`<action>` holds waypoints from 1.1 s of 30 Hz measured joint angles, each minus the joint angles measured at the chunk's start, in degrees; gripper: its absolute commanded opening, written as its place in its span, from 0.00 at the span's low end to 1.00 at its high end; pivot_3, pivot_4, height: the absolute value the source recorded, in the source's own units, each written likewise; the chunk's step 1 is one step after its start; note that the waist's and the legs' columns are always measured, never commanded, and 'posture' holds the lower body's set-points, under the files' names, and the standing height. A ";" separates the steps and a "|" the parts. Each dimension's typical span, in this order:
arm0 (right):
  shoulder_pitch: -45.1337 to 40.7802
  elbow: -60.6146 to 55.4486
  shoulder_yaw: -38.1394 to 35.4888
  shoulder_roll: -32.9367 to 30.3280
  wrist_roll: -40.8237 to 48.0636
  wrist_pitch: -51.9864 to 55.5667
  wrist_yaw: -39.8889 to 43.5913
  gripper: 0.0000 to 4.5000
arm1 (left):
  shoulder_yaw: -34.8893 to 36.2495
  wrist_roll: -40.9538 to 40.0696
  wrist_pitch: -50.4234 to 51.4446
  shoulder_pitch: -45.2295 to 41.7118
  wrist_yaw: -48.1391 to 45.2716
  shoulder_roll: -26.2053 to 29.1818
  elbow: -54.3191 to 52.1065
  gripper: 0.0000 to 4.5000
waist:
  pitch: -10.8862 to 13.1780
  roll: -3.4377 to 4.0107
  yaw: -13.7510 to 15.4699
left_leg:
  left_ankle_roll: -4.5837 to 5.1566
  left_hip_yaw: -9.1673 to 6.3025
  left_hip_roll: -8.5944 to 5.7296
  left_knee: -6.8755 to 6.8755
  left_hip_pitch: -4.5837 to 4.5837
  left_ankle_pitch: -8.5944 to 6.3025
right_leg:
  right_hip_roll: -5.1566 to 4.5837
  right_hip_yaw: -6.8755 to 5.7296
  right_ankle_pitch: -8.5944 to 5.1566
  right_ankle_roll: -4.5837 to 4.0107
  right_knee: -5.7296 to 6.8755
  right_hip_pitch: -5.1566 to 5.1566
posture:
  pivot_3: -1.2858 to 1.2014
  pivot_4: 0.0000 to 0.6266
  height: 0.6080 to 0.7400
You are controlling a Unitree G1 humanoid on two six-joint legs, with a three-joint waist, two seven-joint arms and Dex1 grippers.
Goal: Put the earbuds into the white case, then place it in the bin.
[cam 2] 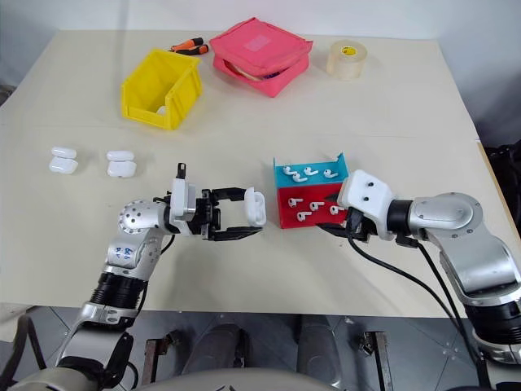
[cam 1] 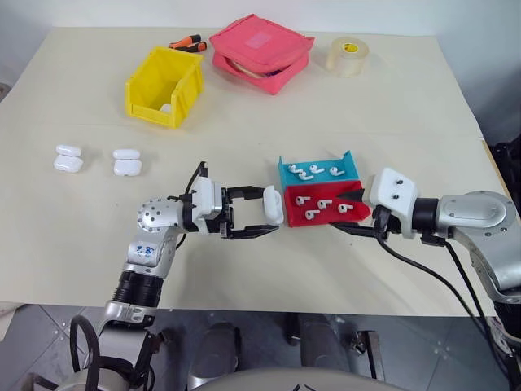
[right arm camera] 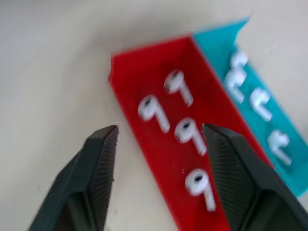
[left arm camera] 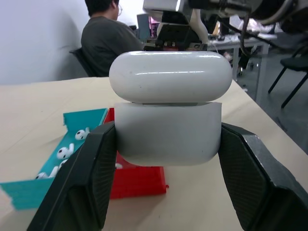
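My left gripper is shut on a white case, held level just left of the trays. In the left wrist view the white case sits between the fingers with its lid wide open. Several earbuds lie in a red tray, and several more in a blue tray behind it. My right gripper is open at the red tray's right end. Its fingers straddle earbuds without touching them. The yellow bin stands at the far left.
Two more white cases lie on the left of the table. A pink pouch, a tape roll and orange screwdrivers sit along the far edge. A seated person is beyond the table.
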 measured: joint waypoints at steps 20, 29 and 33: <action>-14.51 6.06 15.73 -5.99 -11.10 5.58 5.32 0.33 | 1.63 -0.59 2.17 5.98 2.62 1.79 -6.61 0.62 | 0.00 0.00 -0.22 | 0.03 -0.02 -0.01 -0.01 -0.04 -0.02 | 0.00 -0.01 0.00 0.00 -0.10 -0.01 | 0.52 0.24 1.00; -19.86 13.21 19.75 -5.84 -16.32 0.92 10.36 0.33 | 1.26 -0.78 2.73 6.54 2.61 1.67 -7.26 0.62 | 0.00 0.00 -0.38 | 0.03 -0.01 0.00 -0.01 -0.04 -0.02 | 0.00 -0.01 0.01 0.01 -0.10 -0.01 | 0.52 0.24 1.00; -21.38 16.36 20.50 -4.31 -18.16 -1.15 11.13 0.33 | 1.15 -0.82 2.77 7.03 2.66 1.67 -8.49 0.62 | 0.00 0.01 -0.34 | 0.02 -0.01 0.00 0.00 -0.04 -0.02 | -0.01 -0.01 0.01 0.01 -0.11 -0.01 | 0.52 0.24 1.00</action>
